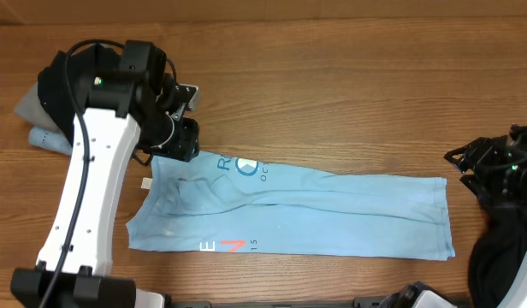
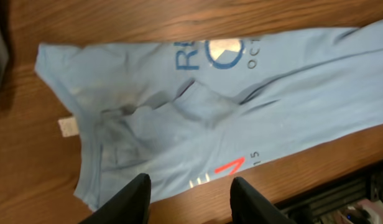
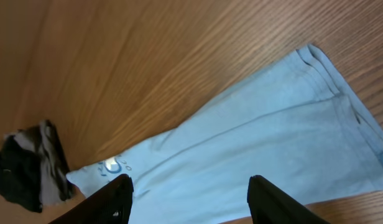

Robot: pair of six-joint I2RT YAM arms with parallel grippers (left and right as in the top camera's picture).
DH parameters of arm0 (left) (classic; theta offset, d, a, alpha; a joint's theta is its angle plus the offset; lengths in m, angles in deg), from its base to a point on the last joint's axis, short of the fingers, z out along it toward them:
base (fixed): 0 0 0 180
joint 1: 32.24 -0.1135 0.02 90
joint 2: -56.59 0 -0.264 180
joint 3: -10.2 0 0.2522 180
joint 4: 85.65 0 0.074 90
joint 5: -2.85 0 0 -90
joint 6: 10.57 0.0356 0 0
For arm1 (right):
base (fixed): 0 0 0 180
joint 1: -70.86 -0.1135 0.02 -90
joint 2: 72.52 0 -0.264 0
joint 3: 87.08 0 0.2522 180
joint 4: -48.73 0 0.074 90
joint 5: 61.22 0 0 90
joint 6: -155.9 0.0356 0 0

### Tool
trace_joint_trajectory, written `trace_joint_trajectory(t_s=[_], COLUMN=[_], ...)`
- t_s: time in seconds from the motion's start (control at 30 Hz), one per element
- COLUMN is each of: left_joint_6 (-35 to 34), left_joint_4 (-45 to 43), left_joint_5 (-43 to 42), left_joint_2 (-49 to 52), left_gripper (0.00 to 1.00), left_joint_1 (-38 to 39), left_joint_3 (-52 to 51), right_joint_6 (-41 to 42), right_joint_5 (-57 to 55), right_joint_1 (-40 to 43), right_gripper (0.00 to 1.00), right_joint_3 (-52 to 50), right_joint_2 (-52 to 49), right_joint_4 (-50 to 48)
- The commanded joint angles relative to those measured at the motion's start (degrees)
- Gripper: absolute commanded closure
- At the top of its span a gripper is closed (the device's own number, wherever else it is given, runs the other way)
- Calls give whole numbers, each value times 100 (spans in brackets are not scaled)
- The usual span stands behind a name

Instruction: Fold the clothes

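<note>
The clothes in play are a light blue T-shirt (image 1: 332, 210), folded into a long strip across the table, with blue and red lettering near its left end. My left gripper (image 1: 180, 141) hovers over the shirt's upper left corner. In the left wrist view the left gripper (image 2: 190, 194) is open, with only the shirt (image 2: 210, 112) and bare wood showing between its fingers. My right gripper (image 1: 469, 162) sits just beyond the shirt's right end. In the right wrist view the right gripper (image 3: 190, 194) is open above the shirt (image 3: 253, 155) and holds nothing.
A pile of black, grey and blue garments (image 1: 37, 111) lies at the far left behind the left arm, also seen as the dark pile (image 3: 30, 168). A black cloth (image 1: 503, 257) lies at the right front. A white tag (image 2: 68, 127) sticks out at the shirt's left edge.
</note>
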Motion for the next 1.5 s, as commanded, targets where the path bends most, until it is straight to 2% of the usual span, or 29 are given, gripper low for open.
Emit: trace_joint_trajectory(t_s=[0.0,0.03,0.13,0.27,0.4,0.63,0.67,0.73,0.77,1.07,1.3,1.37,1.47], left_joint_6=[-35,39,297,448,831,1001,1023,1021,1019,927,732,658,518], left_joint_4=[-800,-1294,-2006,-2487,-2369,-2236,-2225,-2039,-1917,-741,-142,-107,28], left_joint_5=[-238,-219,-195,-70,-94,-131,-131,-245,-348,-1300,-1488,-1510,-1528], left_joint_2=[142,269,706,1342,1797,2352,2363,2332,2326,2039,2039,2039,2039], left_gripper=[50,49,46,53,60,62,66,94,96,96,96,93,83], left_joint_1=[376,527,695,702,702,713,713,713,713,715,837,953,1180], left_joint_3=[-870,-1279,-1843,-1895,-1895,-1895,-1895,-1867,-1825,-1488,-1644,-1718,-1735], right_joint_6=[186,192,192,190,192,190,192,190,190,190,190,190,190], right_joint_5=[79,83,85,81,15,-22,-22,-24,-24,-26,-46,-48,-48], right_joint_1=[-22,-22,-39,-151,-221,-221,-221,-219,-219,-219,-219,-219,-219], right_gripper=[37,37,38,38,38,39,39,39,39,40,41,40,41], right_joint_3=[33,22,22,24,24,22,24,24,22,24,24,24,24], right_joint_2=[122,105,98,96,94,94,94,94,94,94,94,94,94], right_joint_4=[48,63,68,61,61,48,46,42,39,-4,-72,-87,-87])
